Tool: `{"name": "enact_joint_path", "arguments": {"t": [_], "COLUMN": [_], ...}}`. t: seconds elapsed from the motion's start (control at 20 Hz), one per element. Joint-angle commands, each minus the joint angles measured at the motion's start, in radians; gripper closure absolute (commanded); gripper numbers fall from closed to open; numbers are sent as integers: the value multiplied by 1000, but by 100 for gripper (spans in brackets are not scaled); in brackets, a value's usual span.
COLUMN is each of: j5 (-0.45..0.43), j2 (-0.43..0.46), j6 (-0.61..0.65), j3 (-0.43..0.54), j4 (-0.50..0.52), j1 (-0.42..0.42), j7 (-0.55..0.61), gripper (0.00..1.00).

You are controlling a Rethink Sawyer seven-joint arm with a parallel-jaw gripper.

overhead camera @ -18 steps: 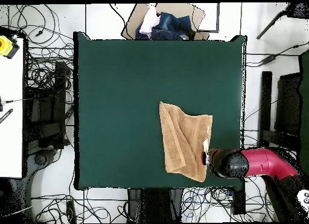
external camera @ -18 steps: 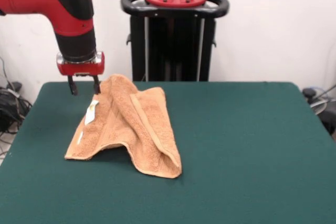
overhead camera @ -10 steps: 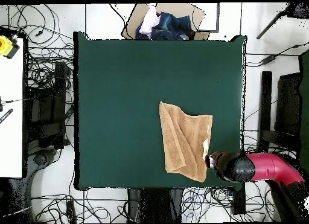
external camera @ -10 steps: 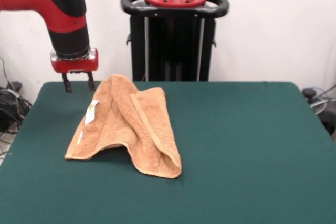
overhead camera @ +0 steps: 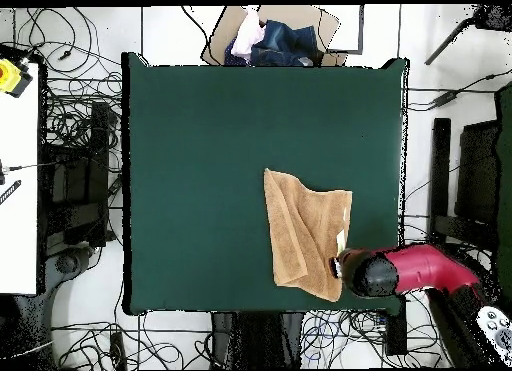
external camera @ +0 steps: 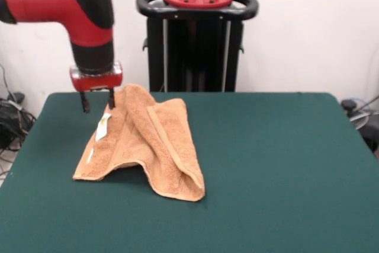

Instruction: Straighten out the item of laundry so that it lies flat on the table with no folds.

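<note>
Your towel (external camera: 145, 143) is sitting on the table (external camera: 278, 164) toward the left side in the front view, and it's definitely not flat. It's bunched into a sort of tent shape with a raised fold running down the middle from the far end to the near corner, and 1 flap drapes off to the left. You can spot the small white tag (external camera: 103, 127) on that left flap, plus a woven band stripe running along the ridge. From overhead the towel (overhead camera: 305, 237) reads as a rough rectangle near the table's (overhead camera: 200, 167) edge on the robot's side.

The gripper (external camera: 98, 100) is right at the towel's far-left corner. Its 2 fingers are spread apart with nothing between them; 1 tip looks like it's just beside or touching the cloth edge, the other is off to the side over bare green felt. You can't tell for sure whether it's actually making contact.

Behind the table there's the black pedestal (external camera: 195, 45).
</note>
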Motion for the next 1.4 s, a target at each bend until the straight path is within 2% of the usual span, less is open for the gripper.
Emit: {"name": "enact_joint_path", "arguments": {"t": [0.05, 0.3, 0.7, 1.4], "j5": [-148, -165, -144, -142], "j2": [79, 100, 145, 174], "j6": [-143, -199, -249, -299], "j3": [-94, -140, -197, -248], "j4": [-15, -31, -85, -129], "j1": [144, 171, 208, 234], "j7": [126, 149, 132, 98], "gripper": [0, 0, 0, 0]}}
